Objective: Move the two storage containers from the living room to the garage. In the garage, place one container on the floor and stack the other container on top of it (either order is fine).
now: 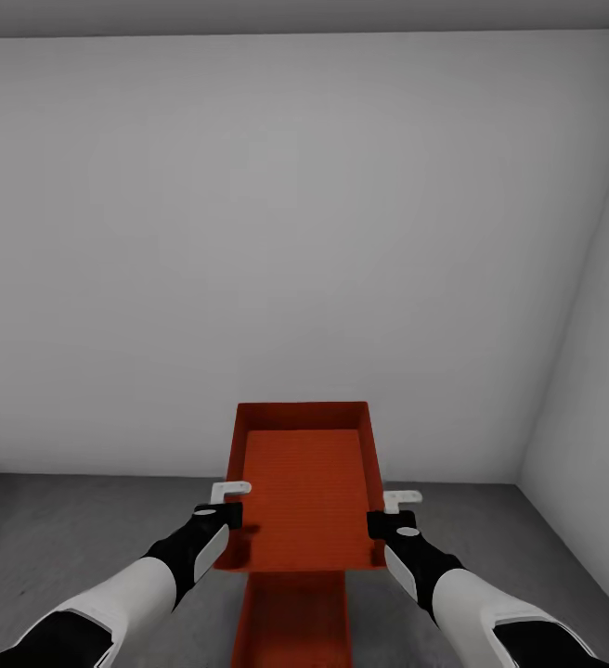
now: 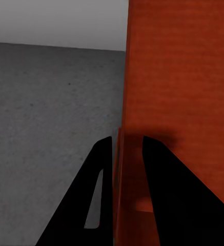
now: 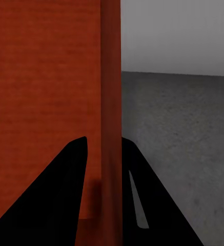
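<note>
the upper storage container hangs in the air between the two arms, open top up, its long axis running straight away from the robot toward the pale grey wall. the left end effector is clamped on the container's left wall near the nearer end, and in the left wrist view its dark fingers stand one on each side of that thin orange wall; the right end effector is clamped the same way on the right wall, fingers straddling it. the relation that counts lies below: the second storage container sits on the dark concrete floor of the garage, directly under the near end of the held one and lined up along the same axis. the held bin reaches farther forward than the lower one seems to, so lowering it to stack would likely need a small pull back toward the robot first, both arms sharing the load evenly.
</note>
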Motion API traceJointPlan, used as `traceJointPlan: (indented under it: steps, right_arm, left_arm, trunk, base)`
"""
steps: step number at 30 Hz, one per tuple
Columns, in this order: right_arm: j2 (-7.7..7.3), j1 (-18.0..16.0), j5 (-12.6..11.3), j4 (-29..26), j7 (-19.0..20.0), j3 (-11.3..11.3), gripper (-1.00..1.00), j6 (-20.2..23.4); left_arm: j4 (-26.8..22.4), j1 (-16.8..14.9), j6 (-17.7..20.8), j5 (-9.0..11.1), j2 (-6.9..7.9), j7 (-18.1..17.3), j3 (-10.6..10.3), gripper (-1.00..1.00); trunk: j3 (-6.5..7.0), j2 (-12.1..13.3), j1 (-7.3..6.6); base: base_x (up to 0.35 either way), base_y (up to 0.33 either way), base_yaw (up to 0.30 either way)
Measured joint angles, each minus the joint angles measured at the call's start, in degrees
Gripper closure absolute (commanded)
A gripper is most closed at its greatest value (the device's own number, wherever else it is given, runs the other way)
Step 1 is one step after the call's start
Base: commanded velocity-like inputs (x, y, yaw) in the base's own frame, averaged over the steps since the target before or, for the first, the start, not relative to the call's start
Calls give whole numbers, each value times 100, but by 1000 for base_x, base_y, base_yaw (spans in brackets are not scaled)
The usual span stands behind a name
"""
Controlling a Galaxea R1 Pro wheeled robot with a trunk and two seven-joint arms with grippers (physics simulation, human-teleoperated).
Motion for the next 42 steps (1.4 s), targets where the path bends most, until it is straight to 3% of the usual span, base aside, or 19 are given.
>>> traceJointPlan:
  steps: [30, 42]
  right_arm:
    - [0, 0, -2, 7, -6, 0, 100, -50]
    - [1, 0, -4, 7, 2, -3, 100, -31]
  left_arm:
    - [-2, 0, -42, 0, 1, -5, -15, 100]
    - [-3, -1, -21, -1, 4, -4, -11, 100]
  trunk:
    - [-276, -1, 0]
    - [-290, -1, 0]
  base:
    - [0, 0, 0]
    - [0, 0, -59]
